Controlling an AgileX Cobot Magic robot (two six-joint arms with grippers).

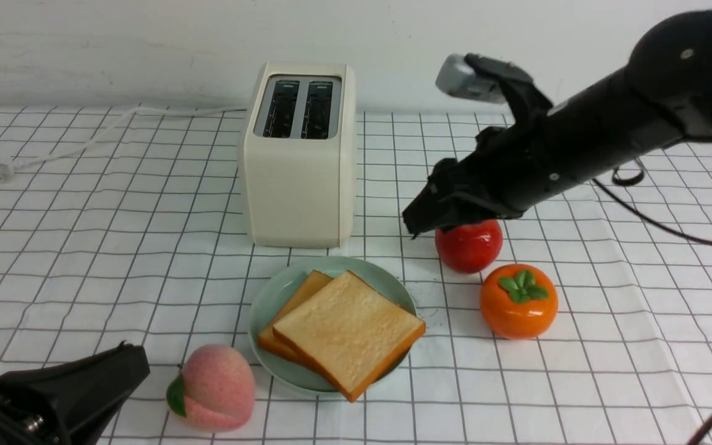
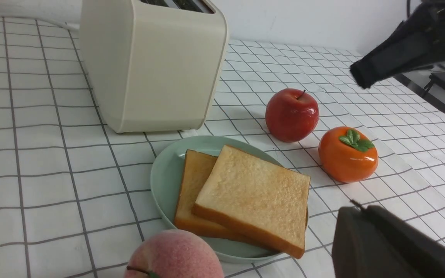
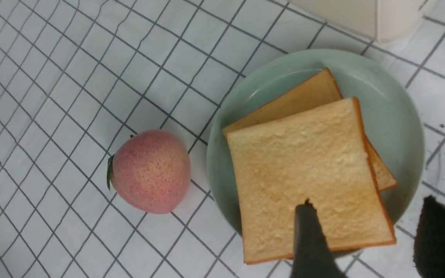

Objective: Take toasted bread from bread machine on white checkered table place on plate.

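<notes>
Two slices of toasted bread lie overlapped on the plate (image 1: 267, 304): the top slice (image 1: 350, 324) partly covers the lower slice (image 1: 299, 301). The plate sits on the white checkered table (image 1: 84, 247) just in front of the bread machine (image 1: 297, 185), whose two slots look empty. My right gripper (image 1: 415, 221) is open and empty, held above the table right of the plate. In the right wrist view it (image 3: 368, 200) hovers over the top slice's (image 3: 303, 166) edge. My left gripper (image 1: 133, 357) is shut and empty at the near left; its tip (image 2: 361, 211) shows near the plate (image 2: 166, 181).
A pink peach (image 1: 217, 386) lies left of the plate near the front. A red apple (image 1: 470, 247) and an orange persimmon (image 1: 518, 301) stand right of the plate, under the right arm. The toaster's white cord and plug (image 1: 0, 168) lie at the far left.
</notes>
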